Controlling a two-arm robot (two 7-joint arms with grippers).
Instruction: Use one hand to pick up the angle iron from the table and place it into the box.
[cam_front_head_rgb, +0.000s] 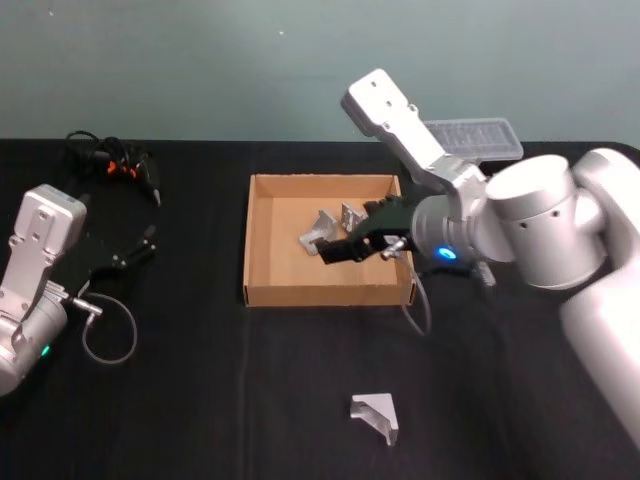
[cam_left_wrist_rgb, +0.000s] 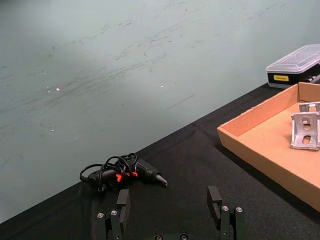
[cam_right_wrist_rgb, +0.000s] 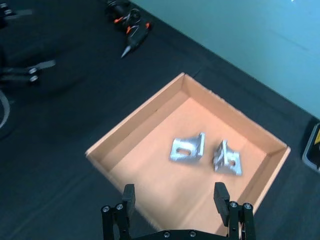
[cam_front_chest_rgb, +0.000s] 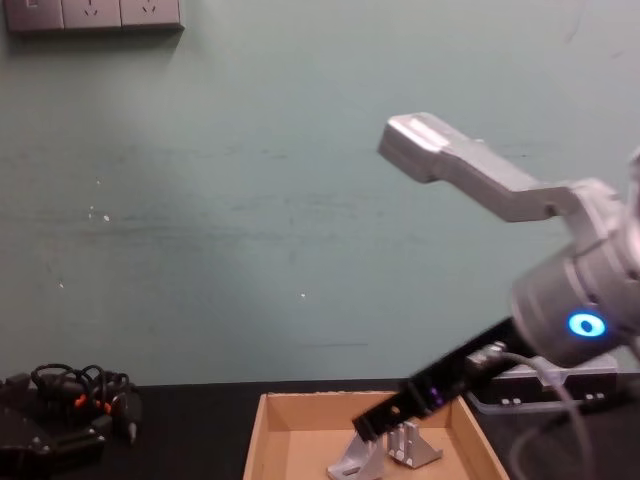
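Observation:
The tan cardboard box (cam_front_head_rgb: 325, 293) sits mid-table with two silver angle irons (cam_front_head_rgb: 320, 232) (cam_front_head_rgb: 350, 215) lying inside, seen in the right wrist view as one angle iron (cam_right_wrist_rgb: 187, 148) beside another (cam_right_wrist_rgb: 227, 158). My right gripper (cam_front_head_rgb: 345, 248) hovers above the box's right half, open with nothing between its fingers (cam_right_wrist_rgb: 129, 197). In the chest view it (cam_front_chest_rgb: 375, 425) slants down over the angle irons (cam_front_chest_rgb: 355, 460). A third angle iron (cam_front_head_rgb: 376, 417) rests on the black table (cam_front_head_rgb: 200, 400) in front of the box. My left gripper (cam_front_head_rgb: 125, 255) is parked at the left, open.
A black cable bundle with an orange-marked tool (cam_front_head_rgb: 110, 160) lies at the back left, also seen from the left wrist (cam_left_wrist_rgb: 122, 172). A clear-lidded plastic case (cam_front_head_rgb: 480, 135) stands behind the right arm. A loose wire loop (cam_front_head_rgb: 110, 335) hangs by the left arm.

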